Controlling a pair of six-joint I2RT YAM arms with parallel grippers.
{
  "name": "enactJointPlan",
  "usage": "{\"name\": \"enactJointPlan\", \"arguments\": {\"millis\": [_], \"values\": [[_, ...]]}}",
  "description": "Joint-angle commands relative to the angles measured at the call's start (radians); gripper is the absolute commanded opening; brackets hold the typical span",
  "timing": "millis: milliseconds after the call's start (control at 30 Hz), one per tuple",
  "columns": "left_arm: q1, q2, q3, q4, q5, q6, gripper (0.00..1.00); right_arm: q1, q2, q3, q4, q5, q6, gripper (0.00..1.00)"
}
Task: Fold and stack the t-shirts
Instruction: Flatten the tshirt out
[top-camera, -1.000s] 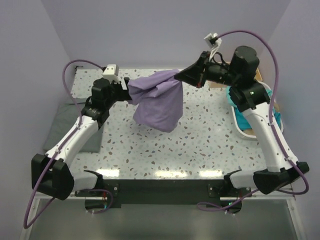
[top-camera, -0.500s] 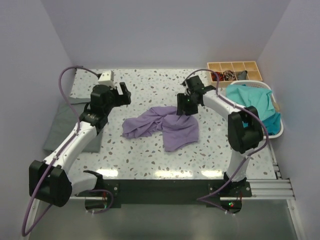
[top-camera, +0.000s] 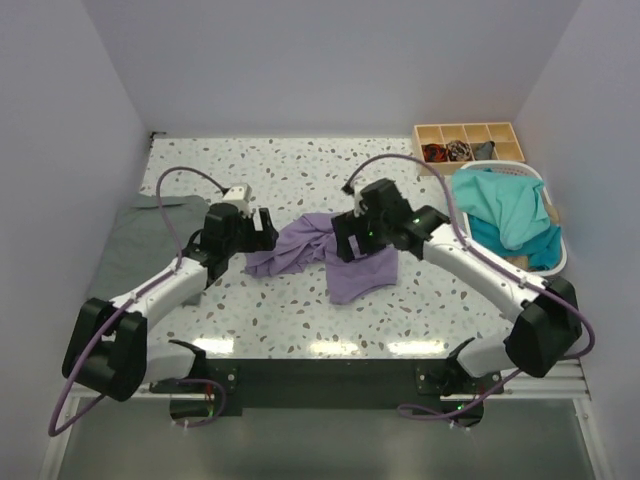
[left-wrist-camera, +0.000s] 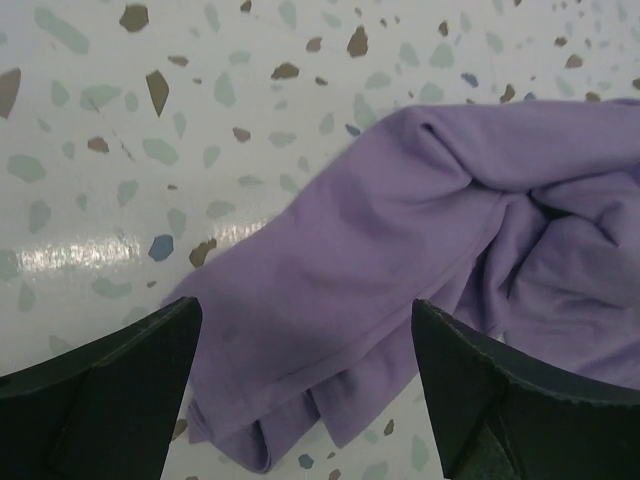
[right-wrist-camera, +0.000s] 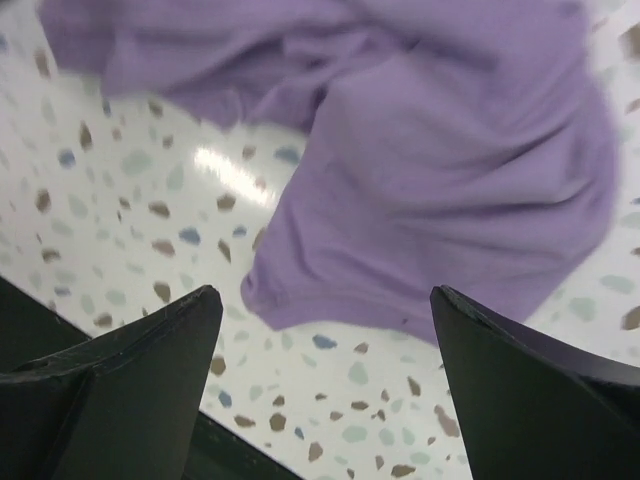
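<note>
A lavender t-shirt (top-camera: 345, 262) lies crumpled in a heap on the speckled table, held by neither gripper. My left gripper (top-camera: 263, 229) hovers open over its left end; the left wrist view shows the folded purple cloth (left-wrist-camera: 400, 230) below the spread fingers (left-wrist-camera: 110, 390). My right gripper (top-camera: 344, 243) stands open above the shirt's middle, and in its wrist view a rounded edge of the cloth (right-wrist-camera: 450, 180) lies beyond the wide jaws. A grey t-shirt (top-camera: 140, 240) lies flat at the table's left edge. Teal t-shirts (top-camera: 505, 212) fill the basket.
A white plastic basket (top-camera: 556, 262) stands at the right edge. Behind it sits a wooden compartment tray (top-camera: 466, 133) with small items. Bare speckled tabletop (top-camera: 300, 170) stretches behind and in front of the lavender shirt. Pale walls close in on three sides.
A second ago only my right gripper held the lavender shirt stretched in the air. It now lies on the table, the right gripper has opened, and both arms have come low over it.
</note>
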Motion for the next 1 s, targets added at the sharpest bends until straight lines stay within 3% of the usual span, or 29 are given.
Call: {"name": "enactJointPlan", "arguments": {"millis": [0, 200, 533, 967], "values": [[-0.005, 0.037, -0.041, 0.147, -0.003, -0.043, 0.91, 0.133, 0.066, -0.134, -0.017, 0.083, -0.025, 0.89], [-0.008, 0.077, -0.032, 0.197, -0.052, -0.032, 0.91, 0.215, 0.116, -0.189, 0.054, 0.210, -0.023, 0.87], [-0.011, 0.175, -0.037, 0.215, -0.062, -0.051, 0.90, 0.314, 0.276, -0.110, 0.080, 0.210, -0.012, 0.86], [-0.011, 0.222, -0.043, 0.241, -0.045, -0.058, 0.88, 0.374, 0.357, -0.008, 0.034, 0.262, -0.003, 0.85]]}}
